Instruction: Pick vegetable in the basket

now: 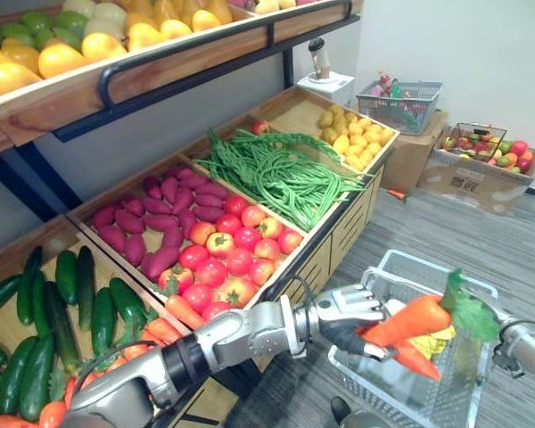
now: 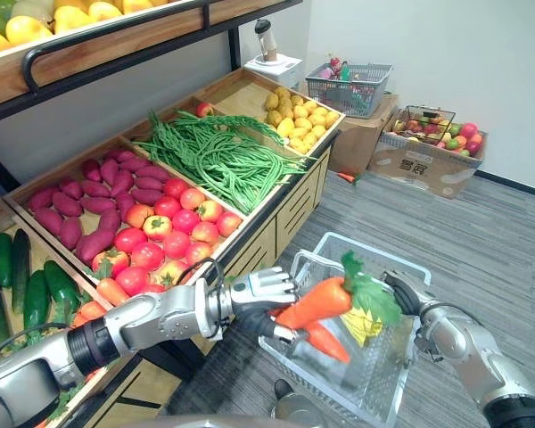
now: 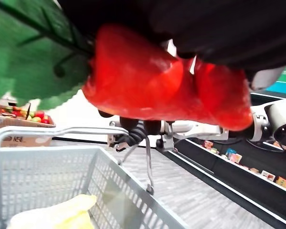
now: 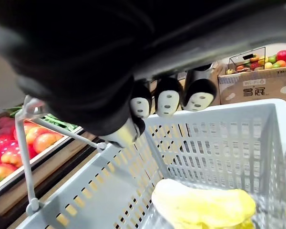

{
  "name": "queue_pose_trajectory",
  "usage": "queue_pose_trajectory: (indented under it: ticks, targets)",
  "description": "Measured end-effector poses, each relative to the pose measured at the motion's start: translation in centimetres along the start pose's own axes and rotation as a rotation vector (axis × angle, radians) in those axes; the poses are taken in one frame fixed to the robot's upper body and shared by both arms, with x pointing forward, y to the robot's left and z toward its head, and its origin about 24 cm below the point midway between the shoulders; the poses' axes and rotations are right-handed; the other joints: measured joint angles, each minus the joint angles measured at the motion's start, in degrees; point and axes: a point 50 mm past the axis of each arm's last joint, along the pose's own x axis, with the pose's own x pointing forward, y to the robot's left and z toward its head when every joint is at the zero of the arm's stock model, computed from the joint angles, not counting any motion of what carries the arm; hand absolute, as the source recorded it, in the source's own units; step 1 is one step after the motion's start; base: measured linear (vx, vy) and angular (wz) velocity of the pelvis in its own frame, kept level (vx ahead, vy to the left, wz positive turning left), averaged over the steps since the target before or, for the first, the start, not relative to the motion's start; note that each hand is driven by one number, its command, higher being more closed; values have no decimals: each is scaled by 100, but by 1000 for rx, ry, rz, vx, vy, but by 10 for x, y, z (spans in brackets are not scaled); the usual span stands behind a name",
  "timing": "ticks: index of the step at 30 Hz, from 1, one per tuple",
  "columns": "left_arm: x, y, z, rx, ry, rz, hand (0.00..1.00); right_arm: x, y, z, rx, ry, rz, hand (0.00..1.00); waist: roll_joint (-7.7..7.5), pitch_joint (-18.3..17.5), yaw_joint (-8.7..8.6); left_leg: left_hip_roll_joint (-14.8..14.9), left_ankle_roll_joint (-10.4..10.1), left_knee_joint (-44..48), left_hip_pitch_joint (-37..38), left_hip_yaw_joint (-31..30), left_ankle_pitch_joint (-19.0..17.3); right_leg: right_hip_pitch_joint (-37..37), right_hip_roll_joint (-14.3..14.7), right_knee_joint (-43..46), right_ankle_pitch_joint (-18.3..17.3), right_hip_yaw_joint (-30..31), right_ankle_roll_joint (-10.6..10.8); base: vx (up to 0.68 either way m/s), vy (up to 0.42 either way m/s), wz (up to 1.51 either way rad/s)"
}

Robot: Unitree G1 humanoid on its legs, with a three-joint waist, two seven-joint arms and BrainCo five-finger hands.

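The left hand (image 1: 349, 305) is reaching in from the lower left and sitting at the lower middle of the left eye view, its fingers curling round the narrow end of an orange carrot (image 1: 412, 319). The carrot is pointing up to the right, with its green leaves (image 1: 468, 308) spreading at the lower right, and it is hanging over the open top of the pale grey basket (image 4: 219, 138). A second carrot (image 1: 417, 360) is showing just beneath the first, and I cannot tell whether the fingers are gripping it too. A yellow vegetable (image 4: 202, 207) is lying on the basket's floor. The right hand (image 2: 410, 290) is coming in from the lower right, and in the left wrist view it is closing round the wire basket handle (image 3: 147, 164) and carrying the basket beside the stall. Behind the left arm, wooden crates are running from lower left to upper right, holding cucumbers (image 1: 62, 303), loose carrots (image 1: 174, 316), purple sweet potatoes (image 1: 152, 223), tomatoes (image 1: 232, 259), green beans (image 1: 281, 174) and yellow fruit (image 1: 357, 134). At the upper right, a cardboard box (image 1: 468, 183) of mixed fruit is standing on the floor.
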Motion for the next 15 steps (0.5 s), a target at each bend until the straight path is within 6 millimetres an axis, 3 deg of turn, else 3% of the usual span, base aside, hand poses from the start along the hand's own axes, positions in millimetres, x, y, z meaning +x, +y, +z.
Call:
queue_pose_trajectory:
  ticks: [6,15]
  targets:
    - [7,-17,-16,-26,57,-79,100,1,-7,32,-70,-172,72,100,3,11,-158,102,-32,314,-73,113,-209,-101,18,11,21,116,36,-45,17,-9]
    - [21,-31,-30,-29,117,-144,100,10,-21,62,-73,-311,70,100,-10,21,-314,140,-48,510,18,453,-331,-193,118,14,54,420,87,-15,30,-19]
